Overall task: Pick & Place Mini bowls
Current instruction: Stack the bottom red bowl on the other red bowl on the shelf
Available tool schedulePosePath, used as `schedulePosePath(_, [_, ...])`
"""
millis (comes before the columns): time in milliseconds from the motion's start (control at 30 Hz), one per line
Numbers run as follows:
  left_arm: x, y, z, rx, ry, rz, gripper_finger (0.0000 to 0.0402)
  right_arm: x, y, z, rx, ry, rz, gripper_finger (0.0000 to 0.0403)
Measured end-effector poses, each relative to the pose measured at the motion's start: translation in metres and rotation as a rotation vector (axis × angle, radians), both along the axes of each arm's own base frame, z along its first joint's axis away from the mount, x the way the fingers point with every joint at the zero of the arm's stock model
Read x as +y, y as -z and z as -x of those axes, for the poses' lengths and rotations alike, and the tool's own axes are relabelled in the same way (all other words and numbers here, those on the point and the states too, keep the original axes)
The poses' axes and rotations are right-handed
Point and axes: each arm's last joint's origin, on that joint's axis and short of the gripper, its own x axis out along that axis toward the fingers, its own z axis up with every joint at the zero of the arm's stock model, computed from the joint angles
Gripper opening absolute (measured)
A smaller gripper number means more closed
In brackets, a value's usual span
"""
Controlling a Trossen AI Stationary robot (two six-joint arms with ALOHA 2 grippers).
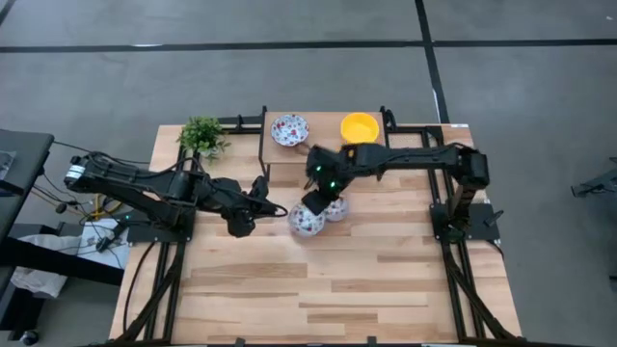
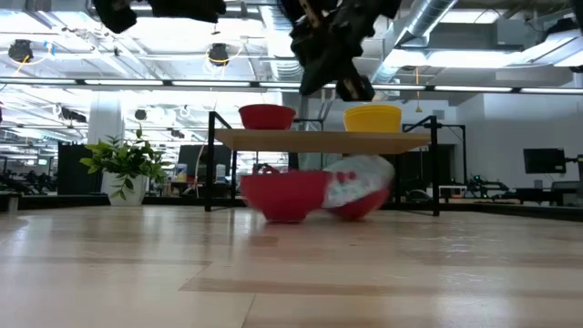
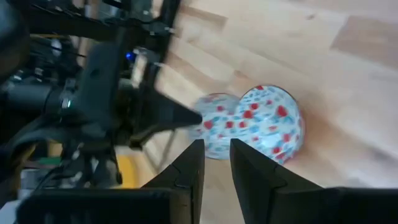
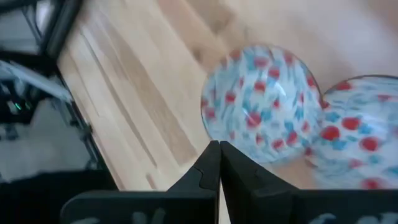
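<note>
Two white mini bowls with red-and-blue speckles sit side by side on the table (image 1: 307, 223) (image 1: 337, 208). In the low view the left one (image 2: 284, 193) stands level, and the right one (image 2: 361, 187) is tilted and leans against it. On the raised shelf stand another speckled bowl (image 1: 289, 128) and a yellow bowl (image 1: 360, 126). My right gripper (image 1: 316, 201) (image 4: 219, 155) hovers above the pair with its fingers shut, clear of them in the low view (image 2: 346, 84). My left gripper (image 1: 264, 191) (image 3: 216, 155), slightly open, points at the pair from the table's left.
A small green plant (image 1: 201, 135) stands at the table's far left corner. The wooden shelf (image 2: 319, 139) on black legs spans the far middle of the table. Bare wood stretches across the near half (image 1: 318, 289).
</note>
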Motion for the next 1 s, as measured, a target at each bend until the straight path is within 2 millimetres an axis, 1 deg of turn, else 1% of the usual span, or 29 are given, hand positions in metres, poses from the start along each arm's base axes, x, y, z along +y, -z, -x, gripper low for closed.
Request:
schedulePosePath(133, [0.000,0.007,0.002,0.039,-0.035,0.064,0.0076,0.014,0.023,-0.012,0.047,-0.062,-0.022,0.0001])
schedulePosePath(267, [0.000,0.021,0.004,0.080,-0.037,0.060,0.0076,0.020,0.036,-0.017,0.078,-0.100,-0.019,0.0000])
schedulePosePath(367, [0.000,0.034,0.006,0.123,-0.030,0.057,0.0076,0.020,0.037,-0.017,0.081,-0.112,0.014,0.0000])
schedulePosePath(567, [0.001,0.051,0.009,0.169,-0.026,0.051,0.0076,0.018,0.038,-0.015,0.099,-0.098,0.067,0.0000])
schedulePosePath(867, [0.001,0.053,0.008,0.156,-0.022,0.057,0.0076,0.015,0.036,-0.014,0.092,-0.092,0.101,0.0000])
schedulePosePath(1000, [0.000,0.052,0.008,0.148,-0.043,0.089,0.0076,0.015,0.036,-0.014,0.090,-0.099,0.104,0.0000])
